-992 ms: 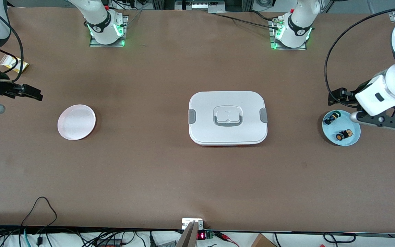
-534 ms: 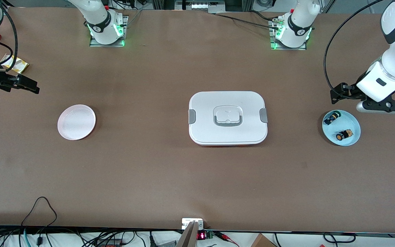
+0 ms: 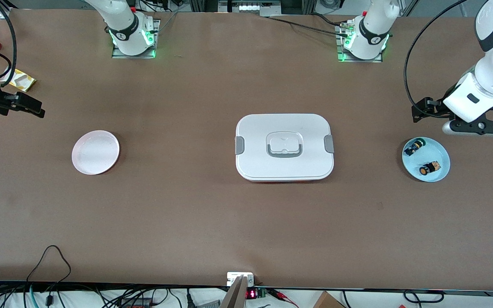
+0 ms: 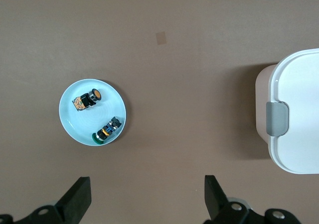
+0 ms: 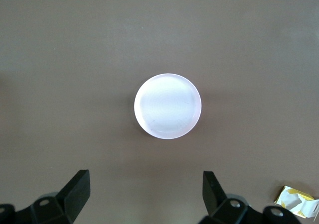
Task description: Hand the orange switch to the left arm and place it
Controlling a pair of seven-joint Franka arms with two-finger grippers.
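The orange switch point(image 3: 429, 167) lies on its side in a light blue plate point(image 3: 440, 150) at the left arm's end of the table. It also shows in the left wrist view point(image 4: 87, 100) on that plate point(image 4: 79, 125). My left gripper point(image 3: 422, 114) hangs open and empty over bare table beside the blue plate; its jaws point(image 4: 147, 190) stand wide apart. The white box point(image 3: 284, 146) sits shut at mid-table; its end shows in the left wrist view point(image 4: 299, 115). My right gripper point(image 3: 32, 109) is open and empty point(image 5: 144, 185) over bare table beside the pink plate point(image 3: 95, 152).
A small black switch with blue and yellow-green parts point(image 3: 414, 146) shares the blue plate point(image 4: 107, 131). The pink plate point(image 5: 167, 106) holds nothing. A yellow wrapper point(image 3: 19, 80) lies near the table's edge at the right arm's end point(image 5: 296, 201).
My left gripper has drawn back from over the blue plate's edge toward the robots' side, uncovering the plate. My right gripper has drifted toward the table's end. Nothing was grasped.
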